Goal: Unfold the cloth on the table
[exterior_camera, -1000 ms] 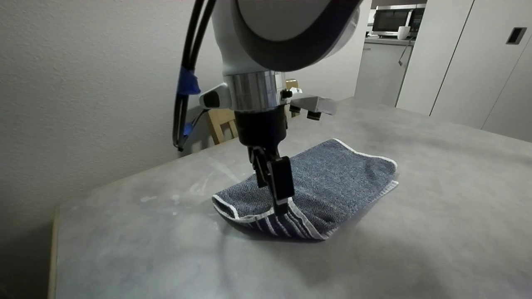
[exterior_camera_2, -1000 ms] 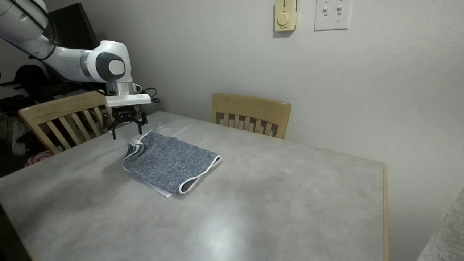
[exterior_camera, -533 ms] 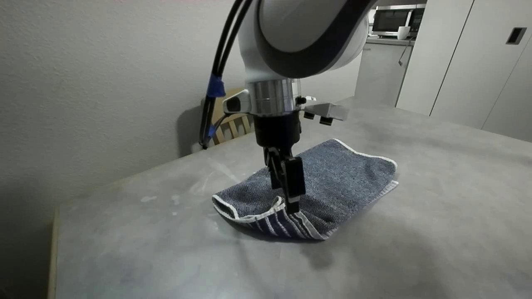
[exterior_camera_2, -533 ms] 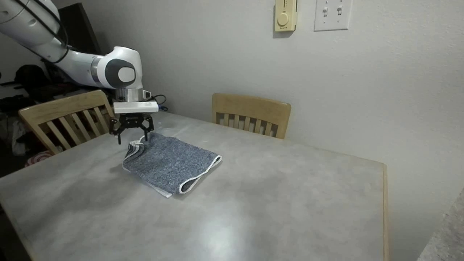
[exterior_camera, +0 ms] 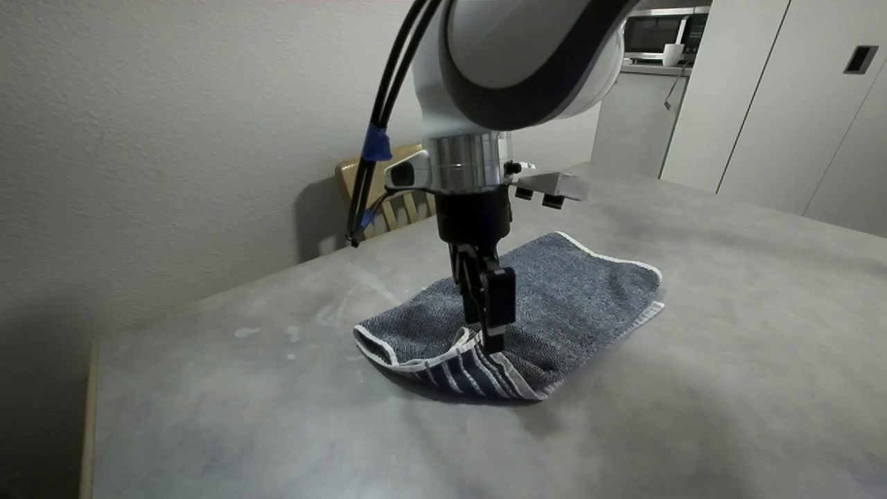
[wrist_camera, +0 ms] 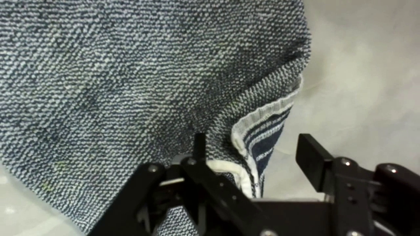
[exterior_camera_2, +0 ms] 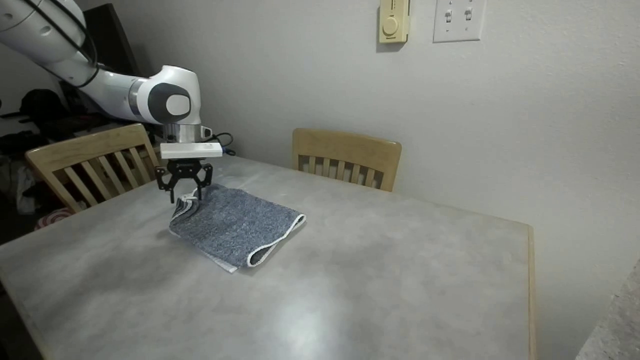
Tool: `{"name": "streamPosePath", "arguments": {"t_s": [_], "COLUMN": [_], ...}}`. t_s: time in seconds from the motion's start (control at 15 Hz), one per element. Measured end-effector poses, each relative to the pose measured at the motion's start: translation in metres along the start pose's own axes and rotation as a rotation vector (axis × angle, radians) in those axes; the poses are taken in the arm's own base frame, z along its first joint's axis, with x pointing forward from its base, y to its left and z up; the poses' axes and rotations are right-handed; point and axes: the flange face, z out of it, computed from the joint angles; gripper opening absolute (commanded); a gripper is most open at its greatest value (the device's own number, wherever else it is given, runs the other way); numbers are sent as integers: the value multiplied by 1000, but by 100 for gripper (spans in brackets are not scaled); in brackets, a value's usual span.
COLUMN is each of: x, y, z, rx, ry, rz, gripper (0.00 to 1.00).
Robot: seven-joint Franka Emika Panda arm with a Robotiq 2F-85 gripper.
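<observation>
The blue-grey cloth lies partly folded on the pale grey table. It also shows in an exterior view and in the wrist view. Its striped end curls up, with white hems bunched there. My gripper is open and points down over this end. In the wrist view, the raised striped fold lies between the spread fingers of the gripper. The left finger is over the cloth, the right one over bare table. I cannot tell whether a fingertip touches the cloth.
Wooden slat-back chairs stand at the table's edges, one at the wall and one behind the arm. The wall runs close along the table. Black cables hang beside the wrist.
The arm has moved right in both exterior views and somewhat lower, bringing the open gripper over the cloth's striped fold. The cloth has not visibly moved.
</observation>
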Motion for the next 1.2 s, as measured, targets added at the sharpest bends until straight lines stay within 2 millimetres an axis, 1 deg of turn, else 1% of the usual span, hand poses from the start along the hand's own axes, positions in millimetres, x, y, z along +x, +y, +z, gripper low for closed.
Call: {"name": "streamPosePath", "arguments": {"t_s": [0.07,0.13,0.33,0.4,0.53,0.8,1.0,1.2], "x": [2,3,3,2,0,-2,-2,0], "y": [-1,-2,-3,-3,-1,0,1,4], "z": [-2,-3,-10,-12,-14,-9,1,13], "rx": [-3,-5,-14,-20,-45,-107,-129,-134], "ry": [0,1,-2,-11,-42,-122,-164,-152], "rz": [-3,-6,-9,-14,-34,-90,-118,-125], "gripper": [35,27,6,1,0,0,0,0]}}
